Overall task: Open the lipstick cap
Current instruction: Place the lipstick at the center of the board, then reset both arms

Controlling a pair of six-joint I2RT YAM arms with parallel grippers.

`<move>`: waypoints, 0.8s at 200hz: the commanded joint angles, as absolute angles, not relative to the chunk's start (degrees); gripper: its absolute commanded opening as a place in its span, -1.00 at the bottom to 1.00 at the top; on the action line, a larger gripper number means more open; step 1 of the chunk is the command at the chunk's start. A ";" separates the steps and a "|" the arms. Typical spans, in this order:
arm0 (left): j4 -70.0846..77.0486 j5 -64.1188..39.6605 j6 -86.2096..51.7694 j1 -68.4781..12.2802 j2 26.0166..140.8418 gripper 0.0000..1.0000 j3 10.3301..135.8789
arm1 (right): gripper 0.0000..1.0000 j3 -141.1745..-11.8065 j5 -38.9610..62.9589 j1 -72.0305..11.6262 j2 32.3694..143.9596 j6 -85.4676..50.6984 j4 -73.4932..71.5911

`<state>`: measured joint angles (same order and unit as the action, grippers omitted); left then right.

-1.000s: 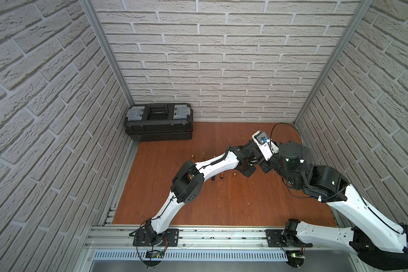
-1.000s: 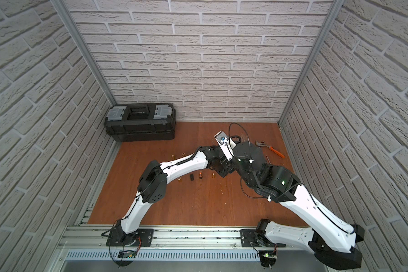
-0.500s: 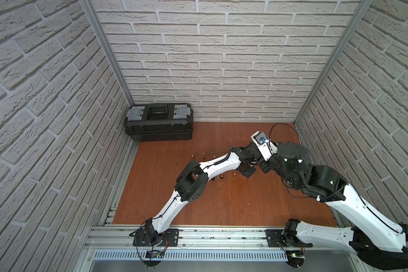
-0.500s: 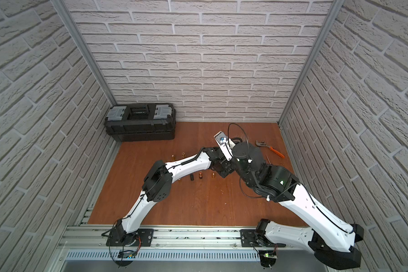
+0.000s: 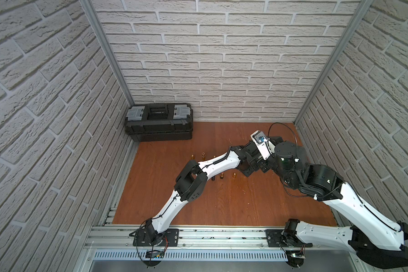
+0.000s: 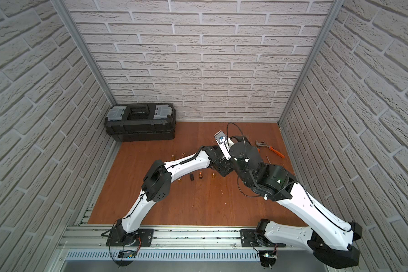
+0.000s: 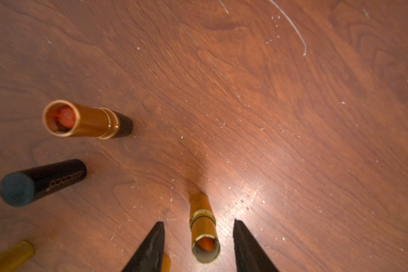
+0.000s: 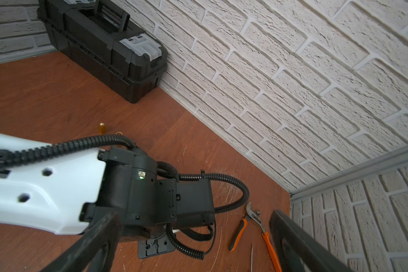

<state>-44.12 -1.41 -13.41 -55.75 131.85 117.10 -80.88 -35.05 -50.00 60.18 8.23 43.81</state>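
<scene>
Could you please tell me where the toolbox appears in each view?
Top views: toolbox in the back left corner, in both.
Left wrist: not in it.
Right wrist: against the brick wall, beyond the left arm.
Shared landmark: the left arm, in both top views and right wrist.

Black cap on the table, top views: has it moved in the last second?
No. The black cap stands where it did, at the same offset from the toolbox and right beside the open lipstick.

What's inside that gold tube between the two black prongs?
Orange-red lipstick shows inside the open gold tube. Its lower part is hidden by the tube's wall.
</scene>
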 commanded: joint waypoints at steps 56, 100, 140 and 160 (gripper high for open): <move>-37.09 -1.37 -21.44 -44.44 104.78 0.96 101.33 | 1.00 -79.30 -39.20 -49.89 60.86 2.91 38.75; -29.16 6.56 -26.01 -32.07 84.52 0.97 79.92 | 1.00 -67.19 -31.56 -40.48 59.25 2.74 24.88; -19.52 7.86 -26.69 -13.37 67.63 0.96 58.51 | 1.00 -57.91 -21.89 -29.49 62.05 -0.75 20.56; -6.78 4.86 -22.31 -5.90 61.19 0.97 45.62 | 1.00 -47.76 -27.12 -27.52 57.82 -0.53 6.58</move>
